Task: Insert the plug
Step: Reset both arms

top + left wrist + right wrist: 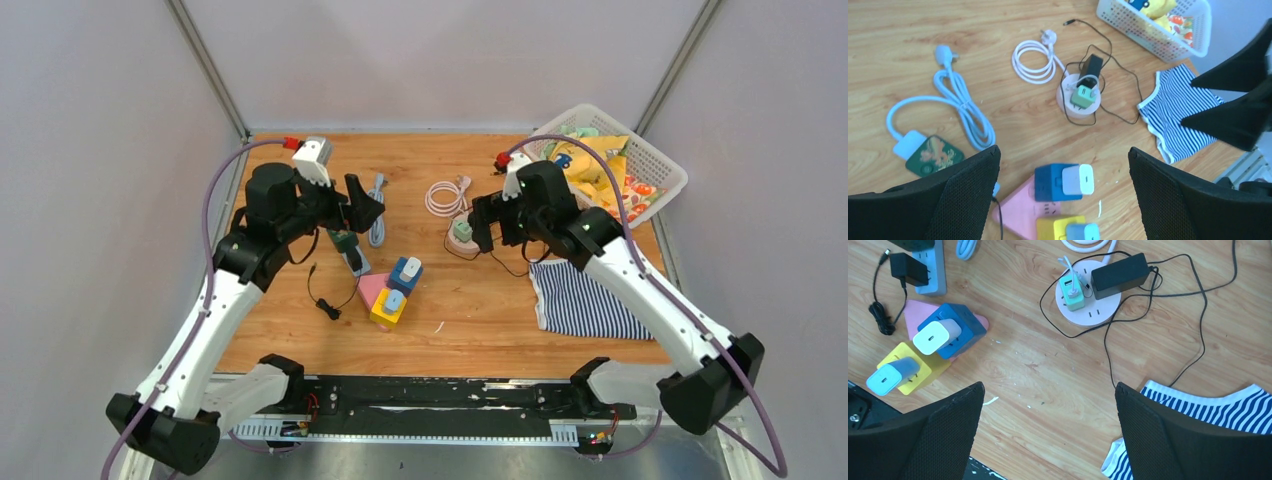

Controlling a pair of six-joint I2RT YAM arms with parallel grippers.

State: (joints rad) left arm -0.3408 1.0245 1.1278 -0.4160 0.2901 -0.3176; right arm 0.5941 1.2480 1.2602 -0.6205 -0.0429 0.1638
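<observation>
**Plainly, the round socket belongs to the right arm**

I have both tools spread wide and carrying nothing. The right gripper point(1048, 387) hangs over the wooden table point(1038, 360), and the left gripper point(1063, 152) stands just as wide above the long power strip.

The task names no particular plug, so I take it to be the black adapter point(1120, 275). It sits on the round pink socket point(1095, 315) beside a green adapter point(1071, 290). From the right wrist it looks seated flat, though I cannot see its pins to be sure.

It lies straight ahead of the right gripper, inside the span of the fingers and off-centre toward the finger on the striped cloth point(1198, 410) side. Its long axis runs nearly parallel to the line between my fingertips, tipped only slightly. If I have to re-grip it, I reckon the wrist needs about a quarter turn to take it across its narrow faces. As things stand, the fingers would straddle its length.

From the left gripper the same socket is farther ahead and well apart, beyond the blue cube socket. In the overhead view the right fingers stand just beside it, so the right arm is the nearer one.

A loose white plug point(1049, 36) lies near the socket on its far side, at the end of a coiled cable point(1033, 62). If that is the one meant, it too is closer to the right gripper.
</observation>
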